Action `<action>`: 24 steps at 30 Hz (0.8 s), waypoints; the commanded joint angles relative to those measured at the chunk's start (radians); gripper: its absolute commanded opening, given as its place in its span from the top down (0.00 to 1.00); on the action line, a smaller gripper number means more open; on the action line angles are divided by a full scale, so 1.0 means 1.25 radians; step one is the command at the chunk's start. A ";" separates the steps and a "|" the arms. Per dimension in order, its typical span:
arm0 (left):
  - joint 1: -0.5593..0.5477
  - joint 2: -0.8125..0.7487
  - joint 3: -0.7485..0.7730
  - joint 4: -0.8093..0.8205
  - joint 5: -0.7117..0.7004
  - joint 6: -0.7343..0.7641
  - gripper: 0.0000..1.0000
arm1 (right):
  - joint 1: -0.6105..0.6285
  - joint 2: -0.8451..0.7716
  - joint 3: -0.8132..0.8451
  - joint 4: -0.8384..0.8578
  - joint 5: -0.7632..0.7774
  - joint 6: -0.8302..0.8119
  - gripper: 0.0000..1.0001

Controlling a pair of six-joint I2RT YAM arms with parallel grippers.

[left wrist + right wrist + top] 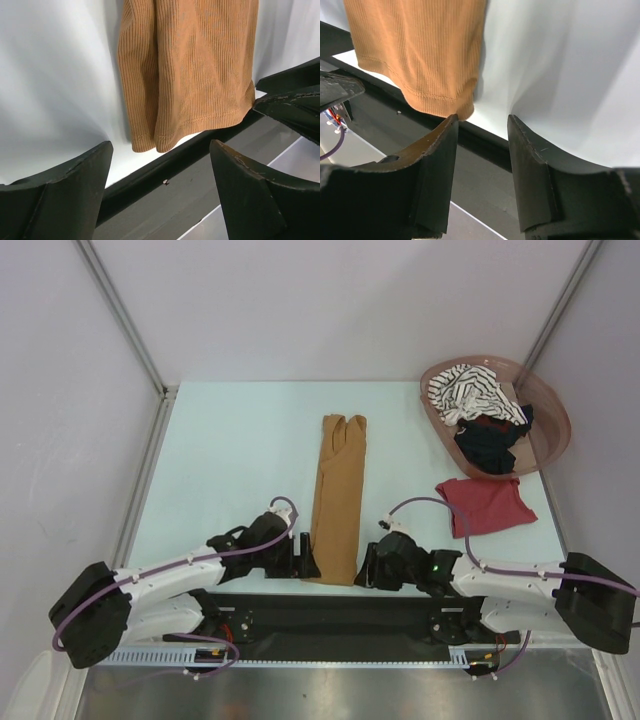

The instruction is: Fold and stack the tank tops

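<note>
Mustard tank top (338, 498) lies with its hem just ahead of the wide-spread left gripper (161, 145) and half-parted right gripper (482, 117), both empty; pinching one layer could undo its fold.

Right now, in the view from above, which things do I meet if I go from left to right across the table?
left hand → brown tank top → right hand → red tank top. The basket sits behind the red one on the same side, so I leave it out of the order.
</note>
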 commanded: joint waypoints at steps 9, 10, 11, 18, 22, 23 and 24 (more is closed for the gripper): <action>-0.010 0.030 -0.040 0.042 -0.009 -0.026 0.30 | 0.005 -0.036 0.044 0.009 0.048 -0.018 0.50; -0.009 0.034 -0.042 0.050 -0.009 -0.028 0.33 | 0.005 -0.033 0.044 0.015 0.048 -0.019 0.49; -0.010 0.040 -0.045 0.055 -0.009 -0.028 0.35 | 0.007 -0.025 0.046 0.019 0.048 -0.022 0.50; -0.010 0.060 -0.052 0.050 -0.031 -0.032 0.50 | 0.013 0.076 0.044 0.081 0.023 -0.008 0.60; -0.010 0.013 -0.070 0.017 -0.052 -0.033 0.55 | 0.032 0.097 0.031 0.105 0.025 0.008 0.60; -0.010 0.003 -0.074 0.015 -0.053 -0.034 0.55 | 0.034 0.099 0.030 0.105 0.025 0.010 0.62; -0.010 -0.007 -0.080 0.011 -0.053 -0.034 0.56 | 0.036 0.104 0.030 0.129 0.025 0.010 0.65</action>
